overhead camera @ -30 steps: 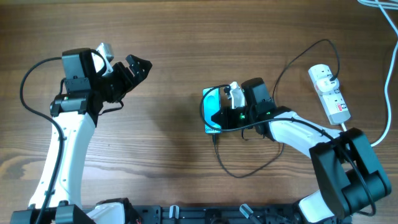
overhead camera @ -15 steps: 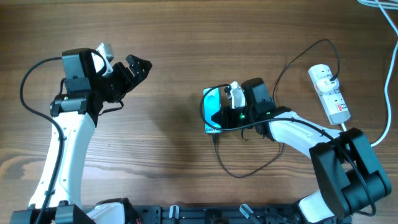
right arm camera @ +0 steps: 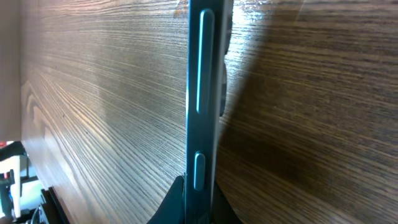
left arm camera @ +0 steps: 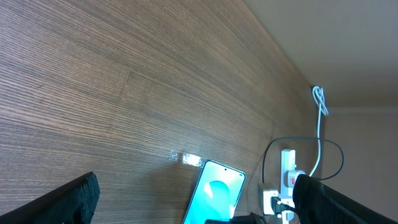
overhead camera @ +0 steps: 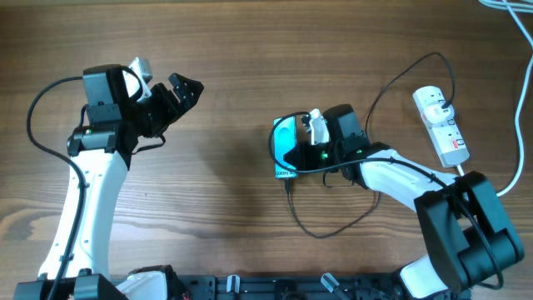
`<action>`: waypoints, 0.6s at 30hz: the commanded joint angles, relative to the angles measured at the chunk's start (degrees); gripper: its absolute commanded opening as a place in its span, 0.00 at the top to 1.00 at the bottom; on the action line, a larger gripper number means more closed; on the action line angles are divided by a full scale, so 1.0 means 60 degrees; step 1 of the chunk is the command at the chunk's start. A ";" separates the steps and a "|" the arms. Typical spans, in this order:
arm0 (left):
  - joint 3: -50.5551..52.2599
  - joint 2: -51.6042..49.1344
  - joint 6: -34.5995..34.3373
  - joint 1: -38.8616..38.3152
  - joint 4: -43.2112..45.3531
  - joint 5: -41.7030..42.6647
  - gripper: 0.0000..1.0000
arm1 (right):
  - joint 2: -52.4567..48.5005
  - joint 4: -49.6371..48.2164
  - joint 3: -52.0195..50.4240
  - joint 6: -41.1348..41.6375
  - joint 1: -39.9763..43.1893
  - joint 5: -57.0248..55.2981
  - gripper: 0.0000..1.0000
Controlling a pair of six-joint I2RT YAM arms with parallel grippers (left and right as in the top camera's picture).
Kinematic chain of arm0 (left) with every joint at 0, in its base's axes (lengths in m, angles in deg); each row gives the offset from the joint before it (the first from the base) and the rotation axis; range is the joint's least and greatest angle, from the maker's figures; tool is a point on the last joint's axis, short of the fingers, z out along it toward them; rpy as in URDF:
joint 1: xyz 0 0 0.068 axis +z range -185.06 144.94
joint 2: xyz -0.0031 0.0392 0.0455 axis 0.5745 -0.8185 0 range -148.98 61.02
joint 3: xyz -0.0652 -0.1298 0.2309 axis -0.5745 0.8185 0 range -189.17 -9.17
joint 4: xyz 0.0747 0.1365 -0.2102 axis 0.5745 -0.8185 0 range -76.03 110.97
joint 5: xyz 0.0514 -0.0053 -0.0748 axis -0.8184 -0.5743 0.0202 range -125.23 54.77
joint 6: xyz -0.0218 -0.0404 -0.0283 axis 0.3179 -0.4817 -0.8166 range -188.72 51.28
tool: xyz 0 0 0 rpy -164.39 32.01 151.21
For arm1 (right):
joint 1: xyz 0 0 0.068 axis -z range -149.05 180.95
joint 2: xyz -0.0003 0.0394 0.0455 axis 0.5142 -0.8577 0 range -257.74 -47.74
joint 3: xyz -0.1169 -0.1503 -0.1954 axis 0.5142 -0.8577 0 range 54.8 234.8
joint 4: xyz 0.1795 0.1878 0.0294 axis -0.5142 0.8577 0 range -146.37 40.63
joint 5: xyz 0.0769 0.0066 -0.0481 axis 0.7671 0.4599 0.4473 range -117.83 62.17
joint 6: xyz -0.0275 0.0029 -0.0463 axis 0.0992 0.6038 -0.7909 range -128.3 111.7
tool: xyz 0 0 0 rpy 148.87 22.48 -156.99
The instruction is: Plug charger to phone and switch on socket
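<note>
Left fingers [left arm camera: 74, 199]: spread fully apart. They hold nothing and touch nothing, poised above bare surface [overhead camera: 233, 58] at the left side, well apart from all task items.

Right fingers [right arm camera: 171, 208]: drawn nearly together, pinching the phone [overhead camera: 283, 146] across its thin side. In the right wrist view the two dark tips straddle the phone's edge at the bottom of the frame.

Phone: a slim rectangular slab near the middle of the surface, at the right arm's fingertips. The screen is bright teal with a lighter oval. Its side rail is smooth blue-grey metal carrying one long raised button and one short one. It is tipped up, not lying flat.

Charger [overhead camera: 333, 232]: a thin, flexible black cable. It loops on the surface below the phone, and one end comes up close to the phone's near end. Whether that end is seated in the phone cannot be told. A second arc of it curves up to the socket's far end.

Socket [overhead camera: 445, 133]: a white plastic oblong strip at the right side, well apart from the phone, with red marks and a grey label. A thick white cord [overhead camera: 520, 158] runs just beside it.

Surface: brown wood grain, matte with a faint sheen.
</note>
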 commanded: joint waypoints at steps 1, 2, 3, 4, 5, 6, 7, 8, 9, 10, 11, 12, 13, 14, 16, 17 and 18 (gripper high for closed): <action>0.0007 0.0036 0.0219 0.0044 0.0022 -0.0066 0.00 | -0.0200 -0.0029 -0.0076 0.0047 -0.0022 -0.0364 0.95; 0.0007 0.0036 0.0219 0.0044 0.0022 -0.0066 0.00 | -0.0200 -0.0036 -0.0076 0.0051 -0.0022 -0.0361 0.91; 0.0007 0.0036 0.0219 0.0044 0.0022 -0.0066 0.00 | -0.0200 -0.0055 -0.0076 0.0058 -0.0022 -0.0361 0.90; 0.0007 0.0036 0.0219 0.0044 0.0022 -0.0066 0.00 | -0.0200 -0.0055 -0.0076 0.0062 -0.0022 -0.0361 0.90; 0.0007 0.0036 0.0219 0.0044 0.0022 -0.0066 0.00 | -0.0200 -0.0055 -0.0076 0.0069 -0.0022 -0.0361 0.90; 0.0007 0.0036 0.0219 0.0044 0.0022 -0.0066 0.00 | -0.0200 -0.0051 -0.0076 0.0069 -0.0022 -0.0361 0.91; 0.0007 0.0036 0.0219 0.0044 0.0022 -0.0066 0.00 | -0.0200 -0.0051 -0.0076 0.0069 -0.0022 -0.0361 0.91; 0.0007 0.0036 0.0219 0.0044 0.0022 -0.0066 0.00 | -0.0200 -0.0051 -0.0076 0.0080 -0.0022 -0.0357 0.91; 0.0007 0.0036 0.0219 0.0044 0.0025 -0.0066 0.00 | -0.0200 -0.0051 -0.0076 0.0135 -0.0022 -0.0361 0.91; 0.0007 0.0036 0.0219 0.0044 0.0022 -0.0066 0.00 | -0.0200 -0.0051 -0.0076 0.0135 -0.0022 -0.0361 0.92; 0.0007 0.0036 0.0219 0.0044 0.0022 -0.0066 0.00 | -0.0200 -0.0051 -0.0076 0.0135 -0.0022 -0.0361 0.89; 0.0007 0.0036 0.0219 0.0044 0.0022 -0.0066 0.00 | -0.0200 -0.0051 -0.0076 0.0138 -0.0022 -0.0361 0.86; 0.0007 0.0036 0.0219 0.0044 0.0025 -0.0066 0.00 | -0.0200 -0.0051 -0.0076 0.0135 -0.0022 -0.0361 0.83; 0.0007 0.0036 0.0219 0.0044 0.0022 -0.0066 0.00 | -0.0200 -0.0051 -0.0076 0.0138 -0.0022 -0.0361 0.81; 0.0007 0.0036 0.0219 0.0044 0.0022 -0.0066 0.00 | -0.0200 -0.0051 -0.0076 0.0215 -0.0025 -0.0364 0.71; 0.0007 0.0036 0.0219 0.0044 0.0022 -0.0066 0.00 | -0.0200 -0.0051 -0.0076 0.0215 -0.0022 -0.0364 0.70; 0.0007 0.0036 0.0219 0.0044 0.0022 -0.0066 0.00 | -0.0200 -0.0051 -0.0076 0.0211 -0.0022 -0.0364 0.70</action>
